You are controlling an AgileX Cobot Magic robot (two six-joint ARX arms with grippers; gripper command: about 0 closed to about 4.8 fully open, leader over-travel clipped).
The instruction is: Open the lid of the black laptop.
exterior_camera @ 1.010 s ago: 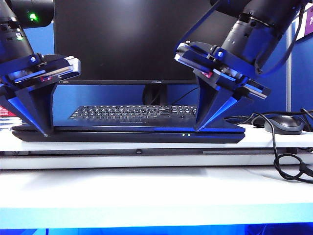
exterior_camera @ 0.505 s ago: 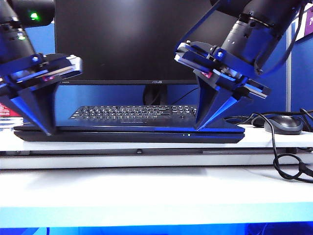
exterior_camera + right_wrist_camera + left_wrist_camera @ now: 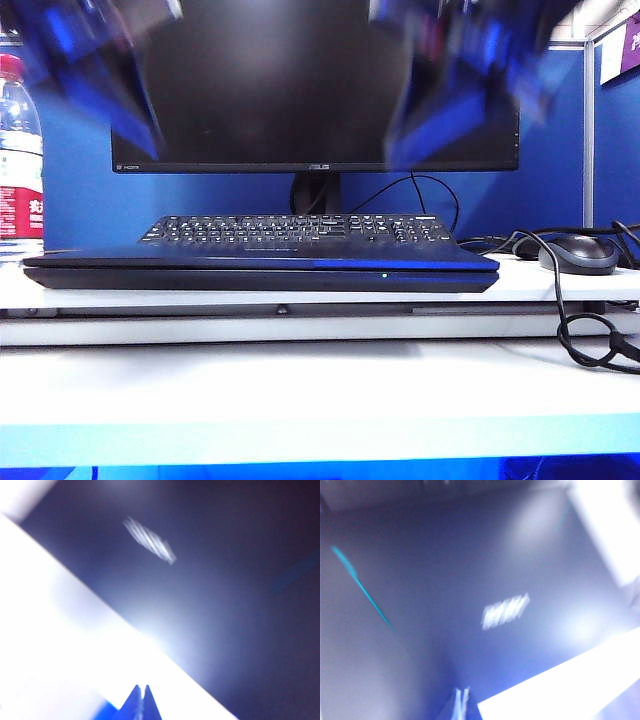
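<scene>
The wide, slim black laptop [image 3: 260, 272] lies flat on the white counter [image 3: 300, 400], near its front edge. Its lid [image 3: 260, 259], a thin black panel with a blue shine, is down and shut on the base. One tiny light glows on the front edge.

Both arms are up high, well above the laptop. In the exterior view they are only blue and black smears. The left gripper [image 3: 110, 60] is a blur at the upper left. The right gripper [image 3: 450, 80] is a blur at the upper right. Neither one touches the laptop.

The left wrist view is blurry. It shows the dark lid [image 3: 445, 580] from above with a smeared pale logo on it. The two blue tips of the left gripper [image 3: 462, 702] sit side by side, jaws together, holding nothing. The right wrist view shows the same dark lid [image 3: 225, 605] and the bright counter [image 3: 60, 645]. The right gripper [image 3: 142, 697] also has its jaws together, with nothing between them.

Behind the laptop sits a separate black keyboard [image 3: 295, 230]. Behind that stands a big black monitor [image 3: 300, 90]. A black mouse [image 3: 580, 253] with a looping black cable [image 3: 585, 330] lies to the right. A clear plastic bottle with a red cap [image 3: 18, 150] stands at the far left.
</scene>
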